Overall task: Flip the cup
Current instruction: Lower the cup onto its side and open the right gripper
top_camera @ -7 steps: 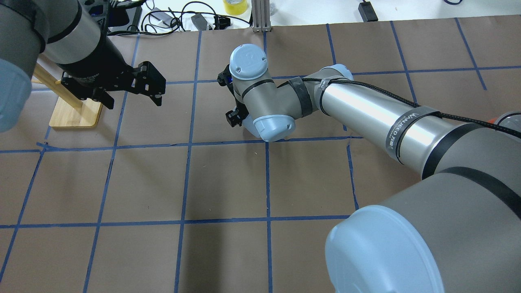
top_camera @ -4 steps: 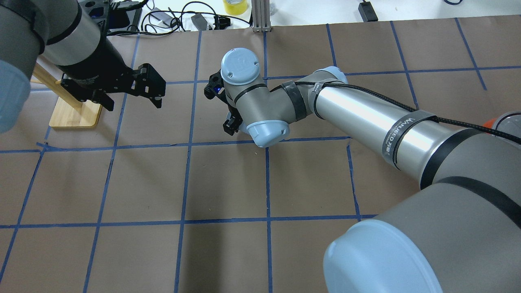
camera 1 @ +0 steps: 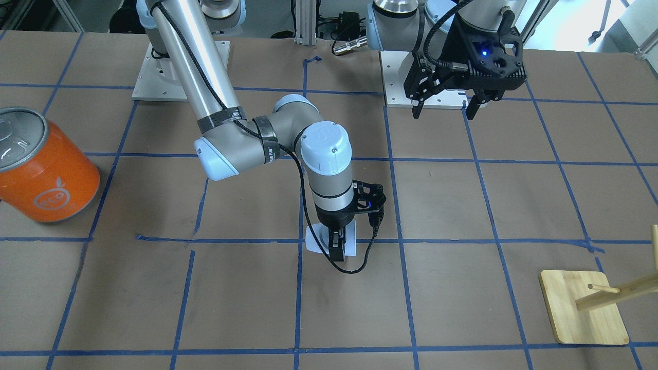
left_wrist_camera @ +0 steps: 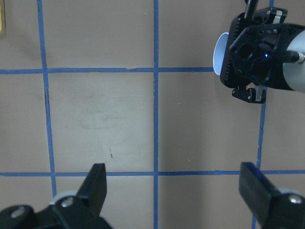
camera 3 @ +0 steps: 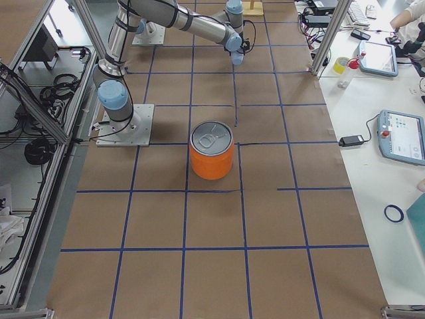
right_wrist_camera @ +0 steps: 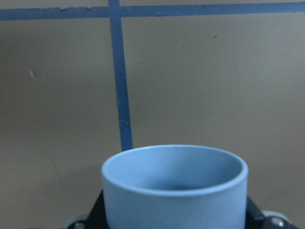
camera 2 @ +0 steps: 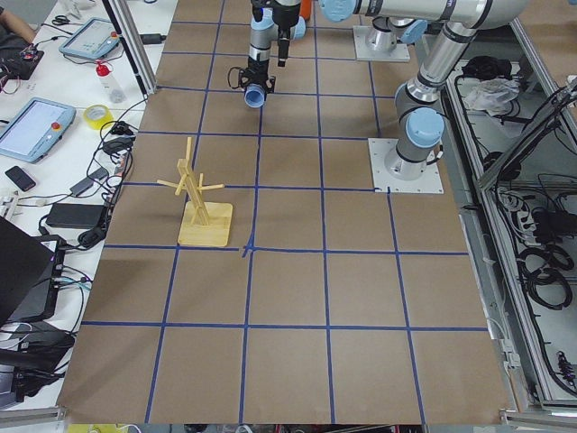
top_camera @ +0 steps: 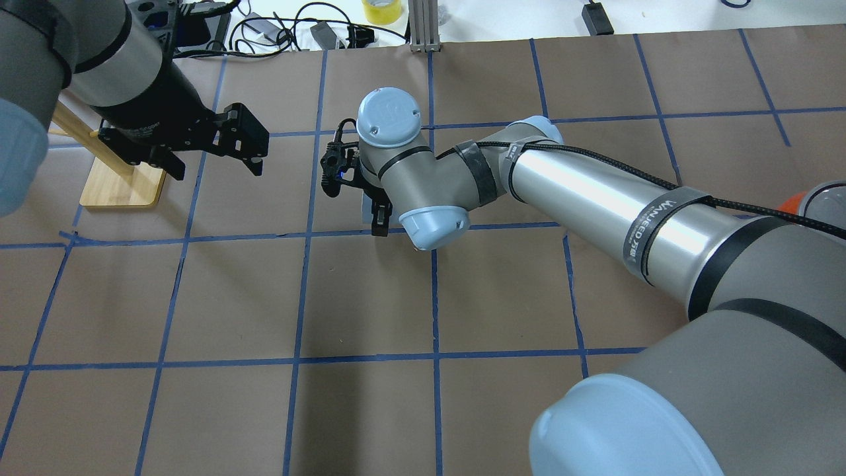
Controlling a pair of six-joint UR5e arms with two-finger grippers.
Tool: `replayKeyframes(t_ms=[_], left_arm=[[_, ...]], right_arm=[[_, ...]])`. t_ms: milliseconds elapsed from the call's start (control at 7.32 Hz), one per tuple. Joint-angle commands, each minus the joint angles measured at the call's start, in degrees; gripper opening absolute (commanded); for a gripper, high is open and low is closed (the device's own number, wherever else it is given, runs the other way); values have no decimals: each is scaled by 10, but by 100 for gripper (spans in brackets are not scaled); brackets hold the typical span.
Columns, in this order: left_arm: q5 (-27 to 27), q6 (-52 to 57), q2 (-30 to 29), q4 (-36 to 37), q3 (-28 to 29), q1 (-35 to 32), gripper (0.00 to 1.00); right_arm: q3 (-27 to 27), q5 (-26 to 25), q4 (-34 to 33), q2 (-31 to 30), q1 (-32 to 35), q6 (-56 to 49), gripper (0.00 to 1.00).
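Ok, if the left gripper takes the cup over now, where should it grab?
Probably the base end. The right gripper holds the cup nearer its mouth end, so the base end sticks out more. Bring the left gripper, open now, in from the base's side and pinch the wall near the base, crosswise to that grip.

Orange can [camera 1: 45,172] is stood upright on the blue-taped tabletop [camera 1: 514,205]; wooden peg stand [camera 1: 581,311] is set well apart.
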Motion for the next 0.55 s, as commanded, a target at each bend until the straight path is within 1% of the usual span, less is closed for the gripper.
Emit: replayKeyframes(t_ms=[0,410], left_arm=[[0,-1,1,-1,0,1,100],[1,0,2,0,0,1,100]], right_arm=[[3,0,3,-2,-3,-32,7],[19,5,-1,0,-6,-36,13]])
